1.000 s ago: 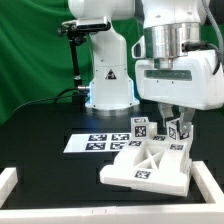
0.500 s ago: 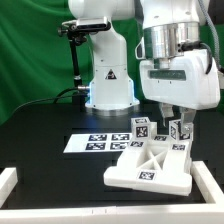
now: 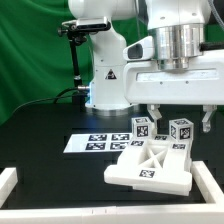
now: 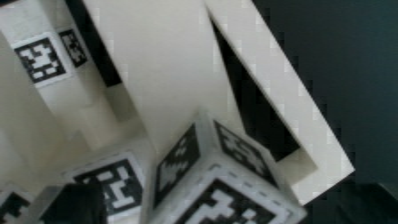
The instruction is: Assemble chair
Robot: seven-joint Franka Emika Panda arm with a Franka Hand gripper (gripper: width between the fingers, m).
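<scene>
chair (image 3: 150,163) on table (image 3: 45,125) | marker board (image 3: 92,143) just beside

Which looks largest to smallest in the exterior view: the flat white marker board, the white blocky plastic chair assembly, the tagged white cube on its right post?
1. White blocky plastic chair assembly, though it lies nearest the camera.
2. Flat white marker board, partly hidden behind it.
3. Tagged white cube, clearly smallest.

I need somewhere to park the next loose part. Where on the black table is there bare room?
Bare black table lies on the exterior view's left, between the white rail and the marker board. It is crowded on the right, where the open gripper hangs over the chair.
</scene>
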